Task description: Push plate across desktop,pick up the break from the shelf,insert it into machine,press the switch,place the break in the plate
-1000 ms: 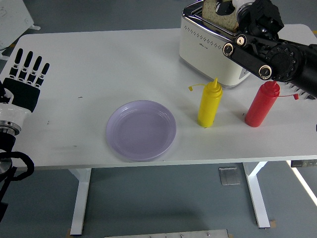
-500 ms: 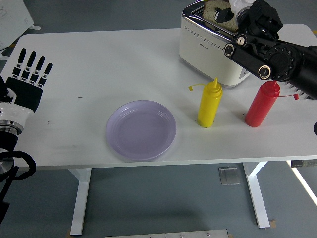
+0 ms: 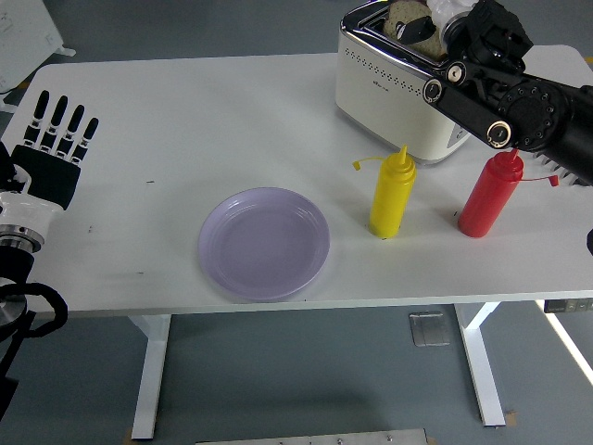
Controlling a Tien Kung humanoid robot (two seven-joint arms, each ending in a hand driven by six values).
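Observation:
A cream toaster (image 3: 384, 88) stands at the table's back right. A brown bread slice (image 3: 406, 17) stands in its top slot, much of it sticking out. My right hand (image 3: 456, 20) hangs over the toaster's right end, its fingers curled against the slice's right side. A lilac plate (image 3: 264, 243) lies empty near the table's front edge, left of the bottles. At the table's left edge my left hand (image 3: 54, 137) hovers with its fingers straight and spread, holding nothing.
A yellow squeeze bottle (image 3: 392, 192) and a red squeeze bottle (image 3: 491, 195) stand in front of the toaster. A white object (image 3: 23, 37) shows at the top left corner.
The bread slice has sunk deeper into the toaster slot, and my right hand has come down with it. The left hand has barely moved.

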